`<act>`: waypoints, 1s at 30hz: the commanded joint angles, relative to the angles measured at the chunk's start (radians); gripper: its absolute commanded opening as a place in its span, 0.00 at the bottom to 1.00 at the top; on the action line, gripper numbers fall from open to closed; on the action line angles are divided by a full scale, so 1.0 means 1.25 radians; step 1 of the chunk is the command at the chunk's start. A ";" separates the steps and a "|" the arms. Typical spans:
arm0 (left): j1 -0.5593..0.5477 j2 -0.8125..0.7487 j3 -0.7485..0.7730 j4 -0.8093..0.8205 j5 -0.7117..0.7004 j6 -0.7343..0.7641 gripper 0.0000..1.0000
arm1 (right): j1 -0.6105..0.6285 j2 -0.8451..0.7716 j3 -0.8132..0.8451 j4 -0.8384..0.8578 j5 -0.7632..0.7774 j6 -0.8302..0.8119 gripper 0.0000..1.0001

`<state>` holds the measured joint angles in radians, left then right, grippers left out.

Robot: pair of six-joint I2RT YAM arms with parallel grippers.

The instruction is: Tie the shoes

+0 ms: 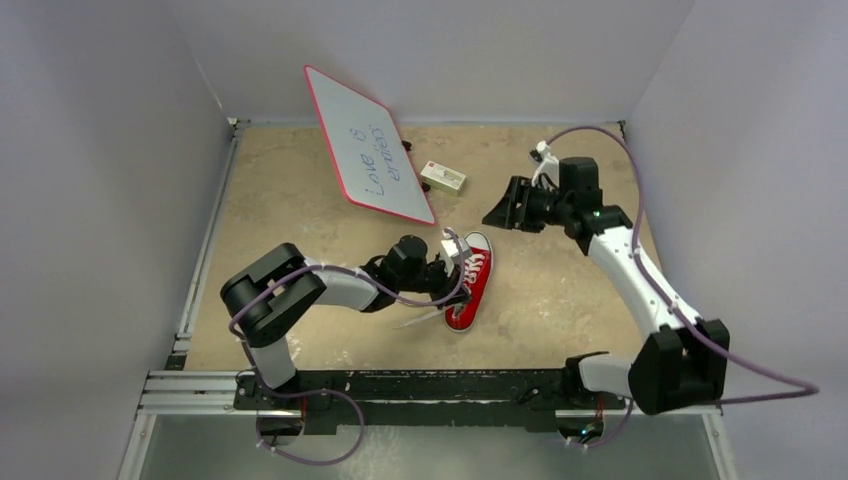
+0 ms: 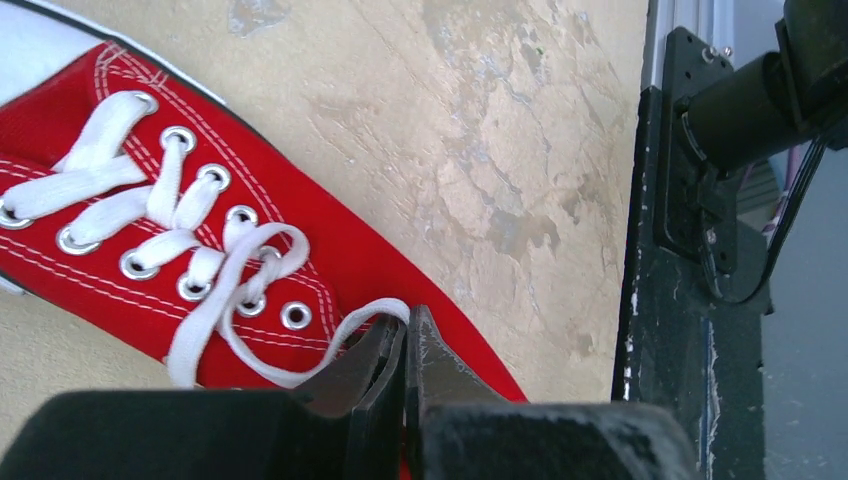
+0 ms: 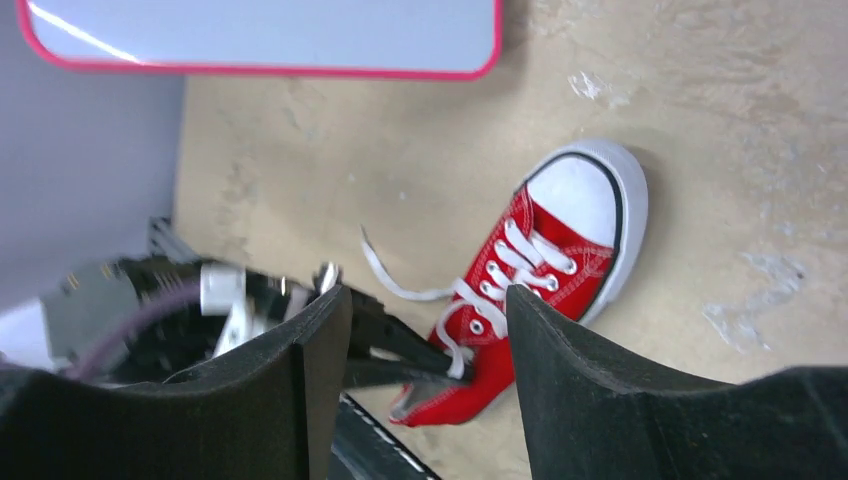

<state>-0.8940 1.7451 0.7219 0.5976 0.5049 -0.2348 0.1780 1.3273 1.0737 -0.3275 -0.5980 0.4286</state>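
The red sneaker (image 1: 470,285) with white laces and a white toe cap lies in the middle of the table, toe pointing away from the arms. My left gripper (image 1: 455,265) is over its ankle opening. In the left wrist view the gripper (image 2: 408,322) is shut on a loop of white lace (image 2: 345,330) beside the top eyelets of the shoe (image 2: 330,250). My right gripper (image 1: 500,215) hangs open and empty in the air behind and to the right of the shoe. In its wrist view, that gripper (image 3: 430,295) frames the shoe (image 3: 560,215) below. A loose lace end (image 3: 385,275) trails on the table.
A pink-framed whiteboard (image 1: 368,145) leans at the back left. A small white box (image 1: 442,177) lies behind the shoe. A black mounting rail (image 1: 400,385) runs along the near edge, and grey walls close in the table on three sides.
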 commanded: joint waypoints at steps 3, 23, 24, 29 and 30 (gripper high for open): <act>0.047 0.043 0.056 0.072 0.112 -0.093 0.00 | 0.109 -0.226 -0.176 0.074 0.161 -0.136 0.61; 0.126 0.117 0.247 -0.218 0.209 0.092 0.00 | 0.414 -0.295 -0.211 0.162 0.118 -0.508 0.47; 0.129 0.125 0.259 -0.229 0.214 0.096 0.00 | 0.439 -0.297 -0.223 0.188 0.132 -0.514 0.47; 0.151 0.133 0.271 -0.234 0.230 0.105 0.00 | 0.522 -0.312 -0.288 0.305 0.163 -0.557 0.44; 0.155 0.135 0.273 -0.234 0.237 0.106 0.00 | 0.529 -0.308 -0.296 0.316 0.167 -0.563 0.45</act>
<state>-0.7296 1.9015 1.0206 0.3080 0.7563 -0.1471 0.7979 0.9577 0.7414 -0.0898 -0.4534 -0.1993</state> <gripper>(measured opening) 0.009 0.451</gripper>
